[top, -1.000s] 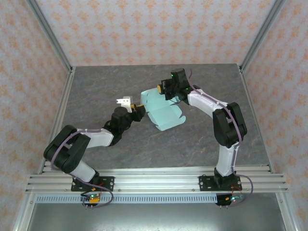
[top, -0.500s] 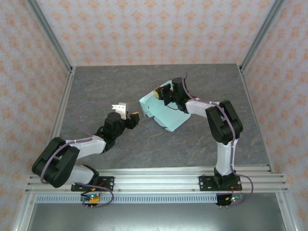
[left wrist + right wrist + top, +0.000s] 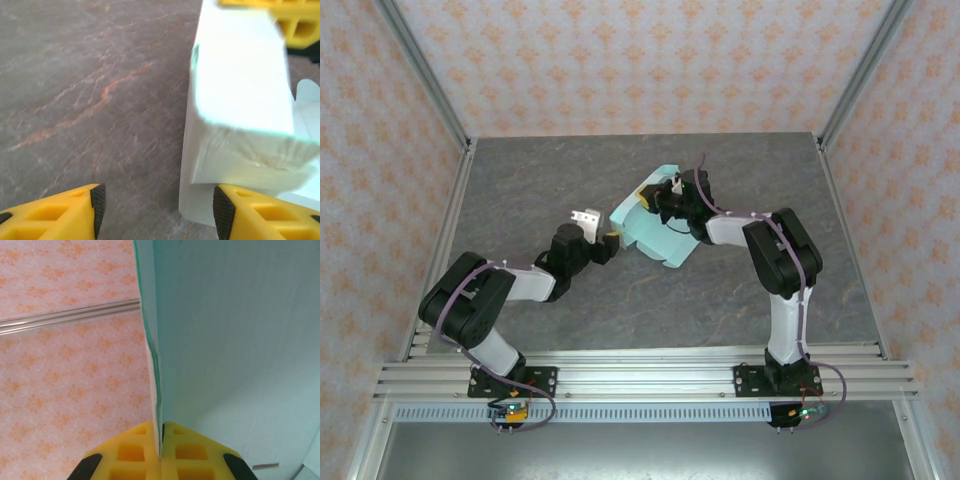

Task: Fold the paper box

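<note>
The paper box [image 3: 657, 238] is pale mint-green card, partly folded, standing tilted in the middle of the table. My right gripper [image 3: 658, 198] is shut on an upright flap at its far side. In the right wrist view the flap's thin edge [image 3: 156, 365] runs up from between the closed yellow fingers [image 3: 130, 452]. My left gripper [image 3: 601, 228] stands open at the box's left end. In the left wrist view the paper box [image 3: 240, 95] rises on the right. Its lower corner [image 3: 197, 205] sits just inside the right pad [image 3: 223, 212], and the left pad [image 3: 98, 207] is well apart.
The grey stone-patterned table [image 3: 520, 190] is bounded by aluminium posts [image 3: 425, 75] and orange-patterned walls. An aluminium rail [image 3: 640, 375] carrying both arm bases runs along the near edge. The right gripper's yellow fingers [image 3: 295, 22] show behind the box in the left wrist view.
The right gripper has drawn the box left and tipped it more upright. The left gripper backed away, then came in again to the box's left end.
</note>
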Tool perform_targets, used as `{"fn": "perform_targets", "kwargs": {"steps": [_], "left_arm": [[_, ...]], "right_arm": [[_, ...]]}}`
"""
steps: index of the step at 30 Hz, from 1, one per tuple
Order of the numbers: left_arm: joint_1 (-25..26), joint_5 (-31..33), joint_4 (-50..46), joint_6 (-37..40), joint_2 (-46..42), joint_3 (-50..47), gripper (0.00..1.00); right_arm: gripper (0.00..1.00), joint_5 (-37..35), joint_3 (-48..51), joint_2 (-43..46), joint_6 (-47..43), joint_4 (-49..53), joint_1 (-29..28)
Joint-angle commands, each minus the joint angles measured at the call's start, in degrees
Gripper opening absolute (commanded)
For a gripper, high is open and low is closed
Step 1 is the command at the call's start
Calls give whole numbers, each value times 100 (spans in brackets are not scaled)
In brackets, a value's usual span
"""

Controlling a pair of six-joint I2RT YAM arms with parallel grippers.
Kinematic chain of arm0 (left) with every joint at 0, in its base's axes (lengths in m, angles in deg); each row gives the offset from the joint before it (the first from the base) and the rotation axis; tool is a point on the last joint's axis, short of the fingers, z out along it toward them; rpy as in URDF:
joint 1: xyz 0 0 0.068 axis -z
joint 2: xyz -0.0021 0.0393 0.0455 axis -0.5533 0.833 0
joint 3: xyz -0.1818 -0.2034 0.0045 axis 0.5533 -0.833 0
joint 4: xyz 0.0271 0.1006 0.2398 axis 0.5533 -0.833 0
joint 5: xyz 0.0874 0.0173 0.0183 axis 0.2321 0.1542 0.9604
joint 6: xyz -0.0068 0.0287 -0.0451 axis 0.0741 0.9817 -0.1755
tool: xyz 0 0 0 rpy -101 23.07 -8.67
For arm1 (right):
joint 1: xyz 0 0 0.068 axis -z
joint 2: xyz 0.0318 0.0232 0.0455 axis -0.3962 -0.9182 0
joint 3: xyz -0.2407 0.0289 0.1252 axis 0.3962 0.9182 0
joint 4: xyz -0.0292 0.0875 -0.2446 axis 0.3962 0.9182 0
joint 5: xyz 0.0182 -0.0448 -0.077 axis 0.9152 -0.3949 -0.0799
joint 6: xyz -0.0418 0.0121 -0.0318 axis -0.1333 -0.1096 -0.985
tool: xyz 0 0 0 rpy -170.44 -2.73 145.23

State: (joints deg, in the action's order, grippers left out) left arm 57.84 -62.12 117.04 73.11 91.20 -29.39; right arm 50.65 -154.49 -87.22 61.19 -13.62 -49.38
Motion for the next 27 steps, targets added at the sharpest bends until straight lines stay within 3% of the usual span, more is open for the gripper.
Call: {"fn": "perform_targets", "kwargs": {"steps": [1, 5, 16, 27], "left_arm": [[-48, -201, 37, 428, 94, 309, 57], [-12, -471, 58, 442, 385, 546, 46], [369, -354, -78, 525, 636, 797, 47], [550, -501, 317, 308, 1007, 1029, 35]], "right_arm": [[5, 152, 106, -178, 23, -535, 33], [4, 172, 195, -286, 205, -980, 21], [4, 110, 490, -383, 384, -1633, 9], [3, -121, 844, -381, 407, -2101, -94]]}}
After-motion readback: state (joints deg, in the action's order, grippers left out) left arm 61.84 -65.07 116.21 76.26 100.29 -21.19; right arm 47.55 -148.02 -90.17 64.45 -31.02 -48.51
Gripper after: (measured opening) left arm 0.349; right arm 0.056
